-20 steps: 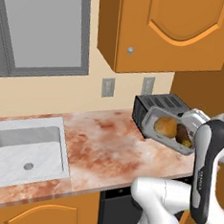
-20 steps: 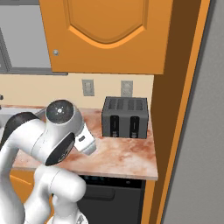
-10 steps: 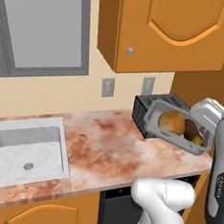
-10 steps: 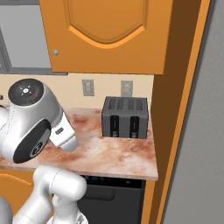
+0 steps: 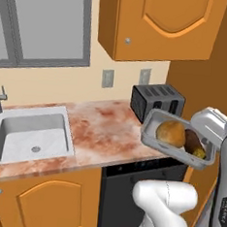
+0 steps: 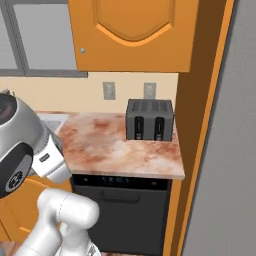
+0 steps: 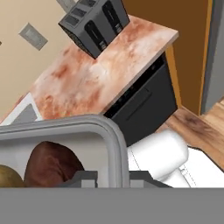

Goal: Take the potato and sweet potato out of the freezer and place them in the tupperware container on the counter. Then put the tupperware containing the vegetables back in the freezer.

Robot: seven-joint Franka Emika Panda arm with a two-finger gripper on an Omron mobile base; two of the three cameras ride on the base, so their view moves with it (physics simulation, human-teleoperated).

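Note:
My gripper (image 5: 205, 129) is shut on the right rim of the grey tupperware container (image 5: 154, 138) and holds it tilted in the air, past the front edge of the counter (image 5: 104, 129). In the container lie the tan potato (image 5: 171, 132) and the darker sweet potato (image 5: 193, 141). In the hand view the gripper (image 7: 114, 178) pinches the container's rim (image 7: 111, 140), with the sweet potato (image 7: 52, 164) and an edge of the potato (image 7: 6, 177) inside. A grey side of the freezer (image 6: 225, 150) fills the right.
A dark toaster (image 5: 157, 101) stands at the back right of the counter (image 6: 115, 145). Below it is the black dishwasher (image 6: 125, 205). A grey sink (image 5: 30, 137) is set in at the left. Orange wall cabinets (image 5: 162, 22) hang above.
The held container has come a little lower and away from the toaster, toward the camera. The arm's elbow has swung left in the right base view.

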